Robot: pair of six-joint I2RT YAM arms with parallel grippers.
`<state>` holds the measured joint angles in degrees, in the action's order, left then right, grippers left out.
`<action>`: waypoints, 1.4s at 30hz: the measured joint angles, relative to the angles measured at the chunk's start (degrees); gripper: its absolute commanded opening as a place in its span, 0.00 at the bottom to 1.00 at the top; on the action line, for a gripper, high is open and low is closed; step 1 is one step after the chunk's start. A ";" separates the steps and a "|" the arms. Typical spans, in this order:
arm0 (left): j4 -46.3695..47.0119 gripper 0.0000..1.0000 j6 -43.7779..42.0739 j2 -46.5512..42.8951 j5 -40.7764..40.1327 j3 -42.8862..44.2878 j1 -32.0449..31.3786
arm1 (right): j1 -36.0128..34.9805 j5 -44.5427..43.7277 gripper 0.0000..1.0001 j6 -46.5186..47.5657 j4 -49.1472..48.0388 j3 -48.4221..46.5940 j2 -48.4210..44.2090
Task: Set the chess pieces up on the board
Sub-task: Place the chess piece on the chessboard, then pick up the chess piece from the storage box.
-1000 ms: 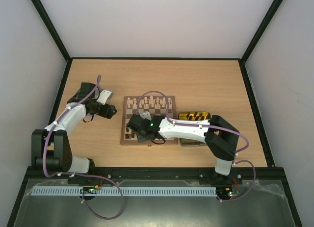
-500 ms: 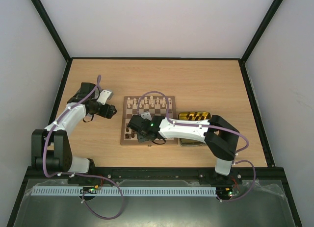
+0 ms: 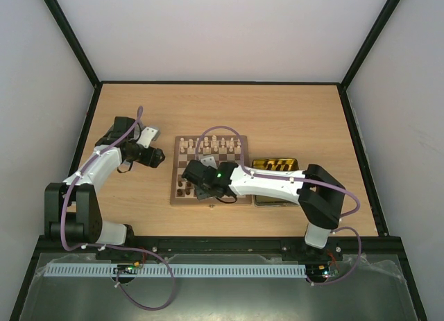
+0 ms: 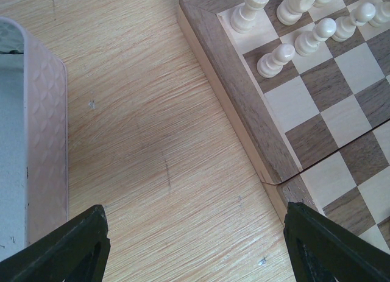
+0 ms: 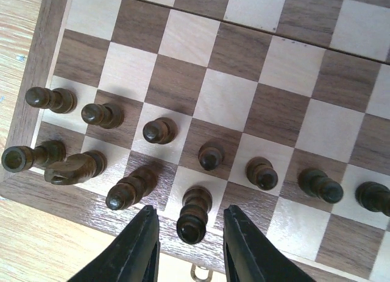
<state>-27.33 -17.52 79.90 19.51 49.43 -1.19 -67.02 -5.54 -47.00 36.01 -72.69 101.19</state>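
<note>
Seating dark back-row pieces, it seems: the right claw (image 5: 189, 218) stands narrowly parted around a dark piece (image 5: 195, 203) on the board's (image 5: 38, 69) near row, not gripping it. The left claw (image 4: 195, 233) gapes wide beside the board. The next move calls for a straight lift clear.

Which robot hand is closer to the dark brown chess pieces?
Right. The right gripper hangs over the dark brown pieces; the left gripper is off the board, beside its left edge.
</note>
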 measured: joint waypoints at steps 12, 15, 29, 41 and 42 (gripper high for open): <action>0.02 0.79 0.00 0.00 0.00 0.00 0.00 | 7.50 -2.19 0.33 0.96 2.99 0.22 -10.08; 0.00 0.79 0.00 0.00 0.02 0.00 0.00 | 15.47 -3.19 0.48 1.92 2.86 3.78 -16.11; 0.00 0.79 0.00 0.00 0.22 0.00 0.00 | 35.67 -0.13 0.47 5.75 1.84 18.95 -20.41; 0.00 0.79 -0.02 0.00 0.26 0.00 0.00 | 37.70 3.19 0.40 7.34 -2.36 19.58 -18.08; 0.00 0.79 -0.02 0.00 0.26 0.00 0.00 | 37.75 3.28 0.40 7.37 -2.62 19.67 -17.77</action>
<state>-27.33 -17.54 79.90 19.77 49.43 -1.19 -29.28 -2.26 -39.64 33.39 -53.01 83.42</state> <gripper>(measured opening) 0.791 0.415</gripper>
